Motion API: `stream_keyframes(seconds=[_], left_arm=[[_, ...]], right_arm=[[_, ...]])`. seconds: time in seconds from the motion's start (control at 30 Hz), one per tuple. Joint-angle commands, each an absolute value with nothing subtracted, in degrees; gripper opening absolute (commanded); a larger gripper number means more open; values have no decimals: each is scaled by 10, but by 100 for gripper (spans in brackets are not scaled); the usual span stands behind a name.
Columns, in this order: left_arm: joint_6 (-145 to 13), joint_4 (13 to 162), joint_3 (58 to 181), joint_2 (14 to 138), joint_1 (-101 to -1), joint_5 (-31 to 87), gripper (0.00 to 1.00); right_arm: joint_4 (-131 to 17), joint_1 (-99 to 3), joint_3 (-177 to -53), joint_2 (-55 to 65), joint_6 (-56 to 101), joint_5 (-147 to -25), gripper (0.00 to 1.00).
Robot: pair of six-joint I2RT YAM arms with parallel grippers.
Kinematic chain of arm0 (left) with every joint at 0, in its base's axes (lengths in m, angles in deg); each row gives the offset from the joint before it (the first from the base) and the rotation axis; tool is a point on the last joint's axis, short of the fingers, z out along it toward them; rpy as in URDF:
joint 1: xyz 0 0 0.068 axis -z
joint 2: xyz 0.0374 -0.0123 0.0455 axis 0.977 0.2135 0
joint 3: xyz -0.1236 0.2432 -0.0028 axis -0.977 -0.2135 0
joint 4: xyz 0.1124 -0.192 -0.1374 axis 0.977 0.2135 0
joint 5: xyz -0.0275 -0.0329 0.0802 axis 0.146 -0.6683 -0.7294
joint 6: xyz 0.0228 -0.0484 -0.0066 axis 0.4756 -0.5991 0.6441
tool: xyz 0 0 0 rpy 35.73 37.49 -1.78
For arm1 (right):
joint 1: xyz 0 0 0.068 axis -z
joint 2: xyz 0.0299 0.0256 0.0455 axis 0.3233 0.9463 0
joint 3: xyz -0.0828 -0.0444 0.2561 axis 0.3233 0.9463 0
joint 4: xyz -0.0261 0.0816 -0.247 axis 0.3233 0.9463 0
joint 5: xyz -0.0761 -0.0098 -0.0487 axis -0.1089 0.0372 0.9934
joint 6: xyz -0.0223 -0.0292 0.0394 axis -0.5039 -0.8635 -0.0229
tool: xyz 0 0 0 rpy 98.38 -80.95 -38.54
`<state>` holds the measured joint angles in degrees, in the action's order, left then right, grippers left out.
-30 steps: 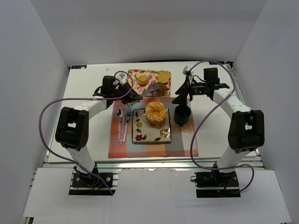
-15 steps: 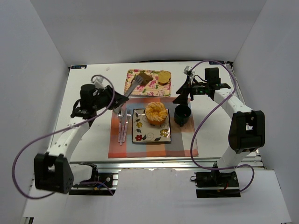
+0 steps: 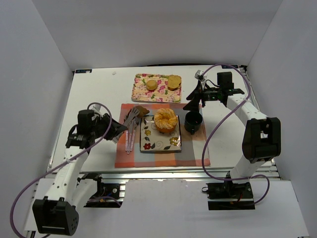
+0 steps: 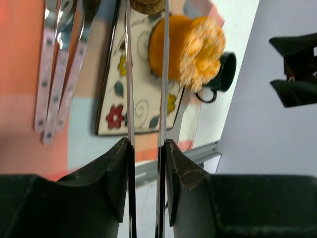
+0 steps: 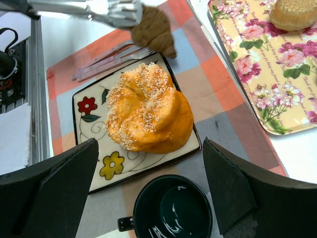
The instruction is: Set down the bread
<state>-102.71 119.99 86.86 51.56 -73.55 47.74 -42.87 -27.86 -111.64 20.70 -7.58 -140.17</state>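
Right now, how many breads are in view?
4: a left bun and a right bun on the floral tray; a sesame roll on the plate; a brown piece in the tongs. None seems hidden.

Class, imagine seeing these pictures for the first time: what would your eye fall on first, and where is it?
The big orange seeded bun stands out, sitting on the flowered plate in the middle of the checked mat. Next come the metal tongs, held by the left gripper, pinching a small brown piece of bread by the plate's far left corner. A flowered tray with two rolls lies further back.
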Motion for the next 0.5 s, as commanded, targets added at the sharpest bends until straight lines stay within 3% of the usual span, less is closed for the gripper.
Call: stream_keyframes(seconds=[0.0,0.27,0.47], left_arm=[[-1044,1244,850,467,-735,505,26],[-1059,1246,831,445,-735,535,31],[-1055,1259,822,449,-735,551,39]], right_arm=[[-432,-275,-1107,188,-79,-1417,89],[-432,-275,-1109,189,-79,-1417,89],[-433,-275,-1109,189,-76,-1417,89]])
